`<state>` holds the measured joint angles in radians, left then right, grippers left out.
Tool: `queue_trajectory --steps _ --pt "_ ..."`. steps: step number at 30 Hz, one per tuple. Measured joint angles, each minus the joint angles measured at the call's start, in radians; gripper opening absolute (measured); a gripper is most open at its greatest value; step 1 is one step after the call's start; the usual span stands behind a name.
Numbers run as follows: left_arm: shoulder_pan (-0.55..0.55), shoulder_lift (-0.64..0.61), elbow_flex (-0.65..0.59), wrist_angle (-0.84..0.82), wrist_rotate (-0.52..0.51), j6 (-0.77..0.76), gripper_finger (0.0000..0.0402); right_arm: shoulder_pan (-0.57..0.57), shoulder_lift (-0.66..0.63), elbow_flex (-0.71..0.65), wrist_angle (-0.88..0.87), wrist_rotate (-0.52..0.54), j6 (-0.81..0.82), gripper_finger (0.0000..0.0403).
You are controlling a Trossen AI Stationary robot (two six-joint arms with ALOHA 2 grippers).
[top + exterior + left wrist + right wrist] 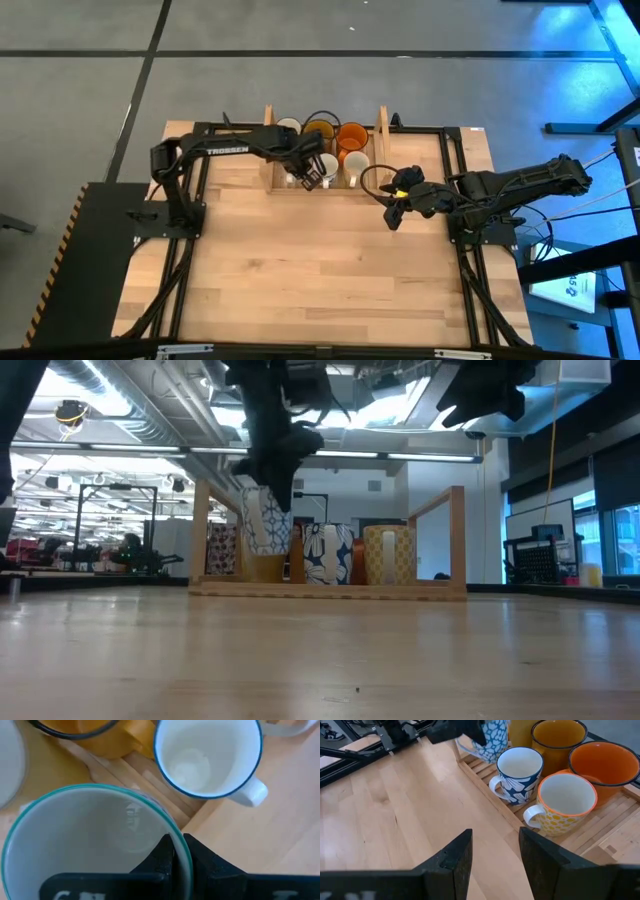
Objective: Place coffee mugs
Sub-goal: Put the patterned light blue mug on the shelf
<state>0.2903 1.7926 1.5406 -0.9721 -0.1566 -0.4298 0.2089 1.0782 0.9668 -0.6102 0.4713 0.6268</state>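
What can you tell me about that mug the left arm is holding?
The held mug is white inside with a teal rim and a blue-and-white patterned outside. It looks ceramic or enamel, empty and upright. The left gripper pinches its rim, one finger inside, one outside. It hangs above the wooden rack, lifted clear of the slats, beside a navy-rimmed floral mug. Its handle is not visible.

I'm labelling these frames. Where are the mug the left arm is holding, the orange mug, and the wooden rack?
held mug (75,835), left wrist view, inside wall.
orange mug (602,762), right wrist view, inner wall.
wooden rack (457,540), low view, end post.
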Motion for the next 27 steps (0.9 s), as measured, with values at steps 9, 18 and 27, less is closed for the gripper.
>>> queue_trajectory --steps 9,18,27 --pt "0.035 0.053 0.002 0.015 -0.017 0.049 0.0018 0.000 0.001 0.000 -0.022 0.009 0.015 0.0149" --pt "0.034 0.137 0.001 0.020 0.003 0.062 0.0020 0.000 0.006 0.000 -0.039 -0.010 0.020 0.0149" --pt "0.041 0.153 0.000 0.041 0.017 0.075 0.0026 0.000 0.006 0.000 -0.044 -0.010 0.022 0.0149"
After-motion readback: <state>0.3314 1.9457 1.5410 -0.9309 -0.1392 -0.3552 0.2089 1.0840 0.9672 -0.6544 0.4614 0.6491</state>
